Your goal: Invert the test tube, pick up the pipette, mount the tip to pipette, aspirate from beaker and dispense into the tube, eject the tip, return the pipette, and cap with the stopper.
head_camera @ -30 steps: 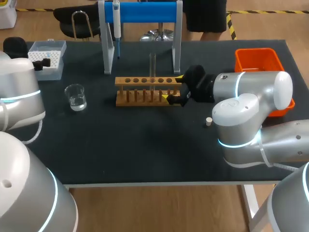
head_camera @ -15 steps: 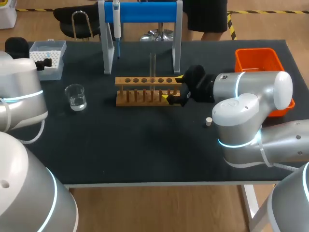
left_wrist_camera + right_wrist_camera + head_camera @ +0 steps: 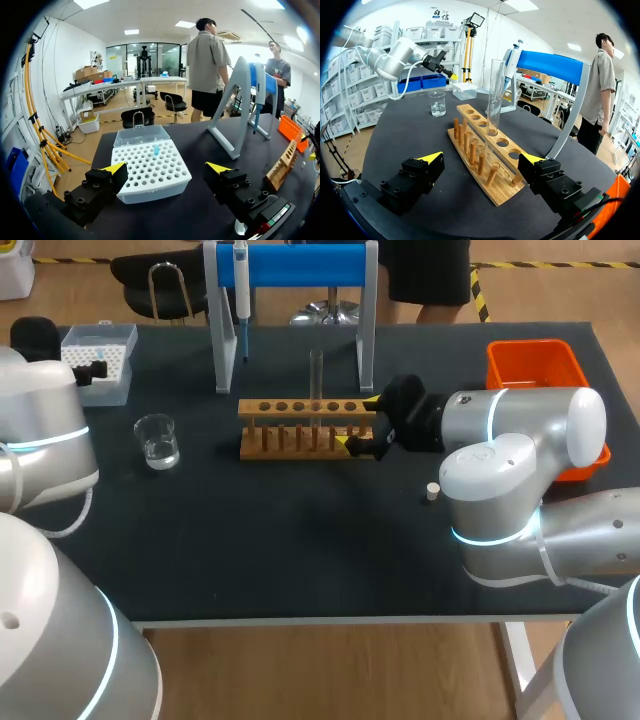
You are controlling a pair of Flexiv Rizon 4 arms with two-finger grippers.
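Blk matte table [image 3: 300, 560] w/ pale front edge

Rack [image 3: 290, 407] blocks right pincer [image 3: 358, 423] (tube [image 3: 316, 375] upright), tabletop [image 3: 300, 540] open

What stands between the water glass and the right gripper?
The wooden rack, with one upright glass tube in it; the head view shows this.

No legible text, labels, numbers or signs on anything but the wall.
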